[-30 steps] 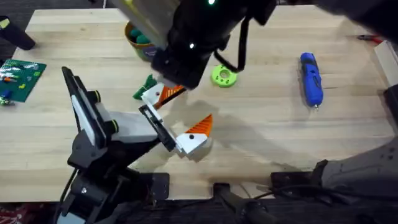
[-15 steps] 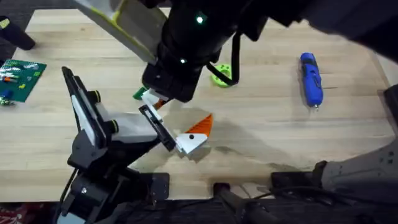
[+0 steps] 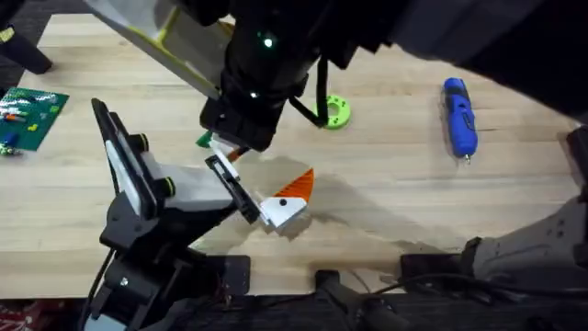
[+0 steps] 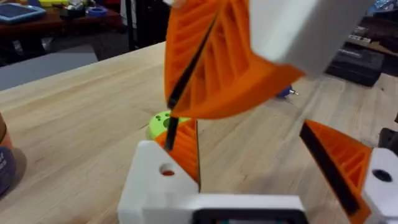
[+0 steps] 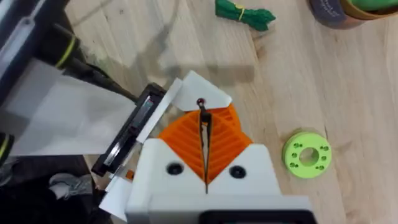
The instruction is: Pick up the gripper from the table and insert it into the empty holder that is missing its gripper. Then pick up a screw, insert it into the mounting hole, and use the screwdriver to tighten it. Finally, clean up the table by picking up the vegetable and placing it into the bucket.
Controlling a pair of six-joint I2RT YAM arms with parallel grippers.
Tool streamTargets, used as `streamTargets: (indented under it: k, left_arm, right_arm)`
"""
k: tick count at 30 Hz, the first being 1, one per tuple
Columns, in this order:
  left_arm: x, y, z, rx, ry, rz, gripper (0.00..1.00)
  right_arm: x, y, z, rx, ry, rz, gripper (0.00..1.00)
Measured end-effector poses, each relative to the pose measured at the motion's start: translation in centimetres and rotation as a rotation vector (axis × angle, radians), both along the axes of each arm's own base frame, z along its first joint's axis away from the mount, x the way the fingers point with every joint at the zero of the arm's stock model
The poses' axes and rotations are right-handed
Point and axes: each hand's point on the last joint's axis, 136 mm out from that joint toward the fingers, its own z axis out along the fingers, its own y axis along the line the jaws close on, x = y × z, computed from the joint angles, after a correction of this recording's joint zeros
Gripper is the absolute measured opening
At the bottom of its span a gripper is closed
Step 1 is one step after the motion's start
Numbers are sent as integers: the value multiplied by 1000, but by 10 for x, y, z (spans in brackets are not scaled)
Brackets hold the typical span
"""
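In the last second you carried a small thin black piece, clamped in the right gripper (image 5: 204, 146), leftward until it apparently met the holder (image 5: 132, 132), seating unconfirmed, while the left gripper (image 4: 249, 144) stood spread and empty.

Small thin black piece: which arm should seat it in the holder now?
Right. The right gripper appears shut on a small thin black piece, with the holder just beside it. The left gripper is open with nothing between its fingers.
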Motion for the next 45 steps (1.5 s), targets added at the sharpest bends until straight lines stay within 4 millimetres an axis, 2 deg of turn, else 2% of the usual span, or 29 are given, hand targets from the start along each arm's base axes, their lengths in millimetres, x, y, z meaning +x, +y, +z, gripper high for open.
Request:
streamTargets:
  k: [13,22,45]
  left_arm:
    - [0,0,0,0,0,0,985]
    - [0,0,0,-4,7,3,986]
    - [1,0,0,-4,7,4,986]
  right_arm:
    - [-1,-1,-3,-13,7,0,6]
    - [3,5,-25,-60,33,0,6]
    - [1,2,-26,-70,39,0,6]
